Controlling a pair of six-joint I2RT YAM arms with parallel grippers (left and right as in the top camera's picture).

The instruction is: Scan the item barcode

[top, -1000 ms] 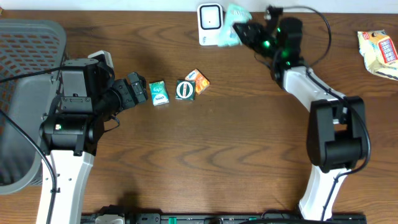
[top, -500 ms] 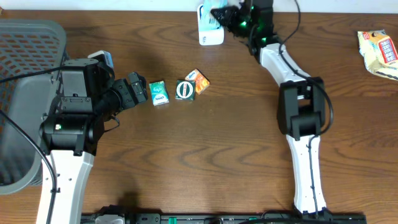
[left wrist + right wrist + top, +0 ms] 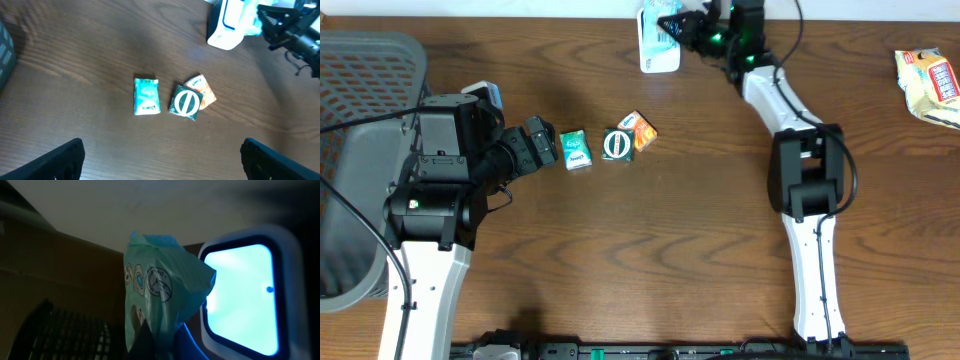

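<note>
The white scanner (image 3: 656,52) stands at the table's far edge, and its window (image 3: 245,295) glows bright in the right wrist view. My right gripper (image 3: 686,27) is shut on a pale teal packet (image 3: 161,292), which hangs just in front of that window. The packet (image 3: 667,22) overlaps the scanner's top as seen from overhead. No barcode shows on the packet. My left gripper (image 3: 546,146) rests open on the left, its fingers (image 3: 62,157) wide apart and empty. It faces a small teal packet (image 3: 146,96).
A square green-and-white pack (image 3: 617,145) and an orange pack (image 3: 640,131) lie beside the teal packet (image 3: 576,149) at mid-table. A grey mesh basket (image 3: 360,80) fills the left edge. A yellow snack bag (image 3: 927,85) lies at the far right.
My right arm has swung left and carried the pale teal packet from the scanner's right side to its front. The left arm has not moved.
</note>
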